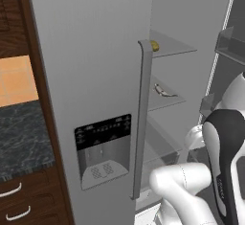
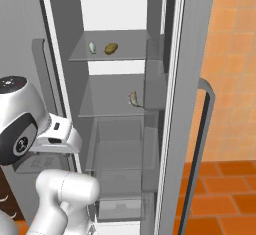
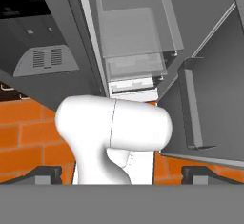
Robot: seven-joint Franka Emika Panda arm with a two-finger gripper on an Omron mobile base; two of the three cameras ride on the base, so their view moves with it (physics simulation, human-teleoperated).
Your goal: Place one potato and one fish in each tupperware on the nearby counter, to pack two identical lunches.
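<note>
The fridge compartment (image 2: 120,104) stands open in front of me. On its top glass shelf lie a golden-brown potato (image 2: 111,48) and a pale fish (image 2: 92,47) side by side. Another fish (image 2: 133,98) lies on the second shelf. In the left base view the potato (image 1: 153,45) peeks out behind the door handle, and the lower fish (image 1: 164,91) shows on its shelf. My gripper (image 3: 123,174) hangs low before the fridge, well below both shelves, open and holding nothing. The dark marbled counter (image 1: 24,133) is to the left. The tupperware is out of view.
The closed fridge door (image 1: 91,99) with its dispenser panel (image 1: 103,150) and long handle (image 1: 142,118) stands left of the opening. The open right door (image 2: 185,104) with shelf bins stands to the right. Clear drawers (image 2: 120,149) fill the fridge's lower part. Orange tile floor below.
</note>
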